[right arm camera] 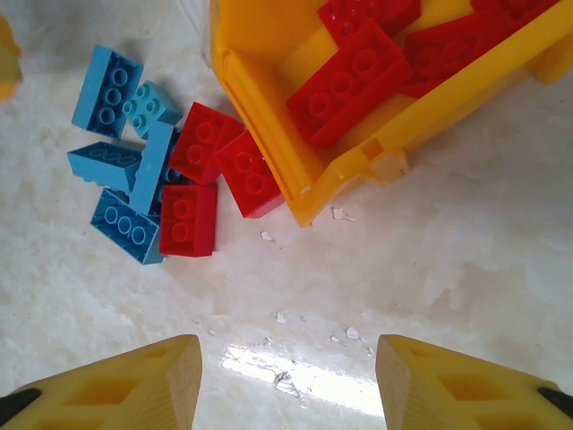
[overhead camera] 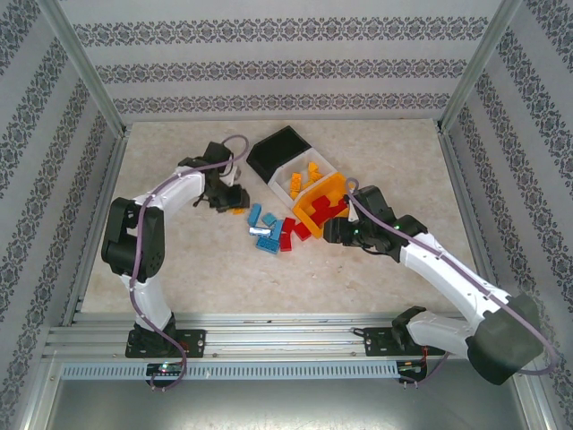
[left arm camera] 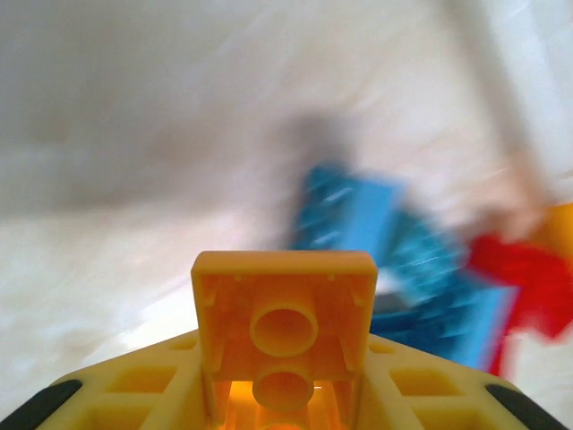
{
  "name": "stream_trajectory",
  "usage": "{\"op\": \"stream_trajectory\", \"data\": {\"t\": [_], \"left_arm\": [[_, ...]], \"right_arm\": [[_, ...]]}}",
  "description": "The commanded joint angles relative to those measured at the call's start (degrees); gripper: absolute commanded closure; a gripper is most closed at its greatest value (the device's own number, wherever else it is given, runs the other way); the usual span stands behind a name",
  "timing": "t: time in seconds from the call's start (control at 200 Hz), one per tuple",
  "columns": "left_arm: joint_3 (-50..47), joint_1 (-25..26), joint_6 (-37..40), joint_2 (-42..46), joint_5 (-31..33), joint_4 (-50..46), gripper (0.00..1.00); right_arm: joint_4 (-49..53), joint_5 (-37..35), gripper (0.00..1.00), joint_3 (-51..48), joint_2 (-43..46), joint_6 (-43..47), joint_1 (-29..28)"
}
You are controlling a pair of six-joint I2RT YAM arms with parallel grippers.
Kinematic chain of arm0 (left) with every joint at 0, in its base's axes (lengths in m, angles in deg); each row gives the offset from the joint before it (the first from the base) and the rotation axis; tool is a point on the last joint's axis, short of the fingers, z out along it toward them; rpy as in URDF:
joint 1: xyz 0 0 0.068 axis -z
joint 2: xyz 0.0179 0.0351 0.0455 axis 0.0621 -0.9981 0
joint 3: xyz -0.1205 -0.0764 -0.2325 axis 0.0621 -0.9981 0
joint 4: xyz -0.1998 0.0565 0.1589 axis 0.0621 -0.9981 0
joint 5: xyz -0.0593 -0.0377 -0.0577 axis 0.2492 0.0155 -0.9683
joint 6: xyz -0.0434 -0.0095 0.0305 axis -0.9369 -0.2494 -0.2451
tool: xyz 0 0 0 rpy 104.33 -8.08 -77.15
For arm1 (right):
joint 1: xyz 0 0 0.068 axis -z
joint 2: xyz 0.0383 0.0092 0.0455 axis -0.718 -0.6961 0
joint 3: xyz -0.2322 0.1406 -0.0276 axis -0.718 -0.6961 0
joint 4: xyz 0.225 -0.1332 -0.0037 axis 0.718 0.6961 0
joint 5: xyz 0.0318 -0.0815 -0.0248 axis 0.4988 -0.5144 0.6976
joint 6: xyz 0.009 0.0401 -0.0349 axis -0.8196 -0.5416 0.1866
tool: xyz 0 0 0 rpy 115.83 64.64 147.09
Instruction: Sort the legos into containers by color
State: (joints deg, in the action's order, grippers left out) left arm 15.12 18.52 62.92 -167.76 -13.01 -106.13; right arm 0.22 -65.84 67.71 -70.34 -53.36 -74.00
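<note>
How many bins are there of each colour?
Black bin: 1
White bin: 1
Orange bin: 1
Total: 3

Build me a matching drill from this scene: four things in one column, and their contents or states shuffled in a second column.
Column one:
1. white bin
2. orange bin
3. left gripper
4. right gripper

Column two:
A. open, holding nothing
B. red bricks inside
C. shut on one orange-yellow brick
D. several orange-yellow bricks inside

Pairs: 1-D, 2-B, 3-C, 4-A.
</note>
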Motion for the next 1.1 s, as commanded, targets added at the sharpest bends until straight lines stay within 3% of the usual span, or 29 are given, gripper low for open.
{"op": "stream_trajectory", "data": {"t": [0.0,0.375,0.54,0.819,1.094], "left_arm": [[7.3,2.2,-8.1,-1.6,-10.1,6.5,0.62],[37.1,8.3,-13.6,-24.2,-11.4,3.2,0.6],[43.5,8.7,-14.0,-28.8,-11.3,0.9,0.48],[42.2,8.7,-10.5,-24.3,-9.4,-2.5,0.43],[22.4,8.6,-0.9,-6.5,3.1,-4.2,0.33]], "right_arm": [[-0.4,0.2,0.46,-1.4,2.0,-1.3,0.8],[-0.7,1.2,0.46,-2.6,5.0,-3.2,1.5],[-1.0,1.5,0.46,-2.7,4.5,-3.2,1.5],[-1.9,2.2,0.45,-2.9,2.8,-2.8,1.4],[-0.3,2.7,0.43,-0.6,-1.2,-1.7,-2.1]]}}
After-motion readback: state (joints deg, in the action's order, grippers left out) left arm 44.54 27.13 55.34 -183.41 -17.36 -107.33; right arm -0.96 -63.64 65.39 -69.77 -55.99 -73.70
